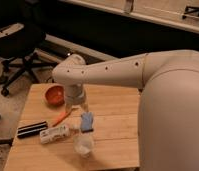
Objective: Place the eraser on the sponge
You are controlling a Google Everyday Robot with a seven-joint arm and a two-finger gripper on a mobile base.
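Observation:
The eraser [32,129] is a black bar lying flat near the left edge of the wooden table [115,125]. Right of it, near the table's middle, the blue sponge [86,121] lies with nothing on top. My white arm reaches in from the right, and its gripper [76,106] hangs well above the table, up and left of the sponge. The gripper is well to the right of the eraser and holds nothing that I can see.
A white labelled bottle [55,133] lies between eraser and sponge. An orange stick [62,117] lies just beyond it, and an orange bowl [55,95] sits at the far left. A pale paper cup [84,145] stands in front of the sponge. A black office chair [18,55] stands beyond the table.

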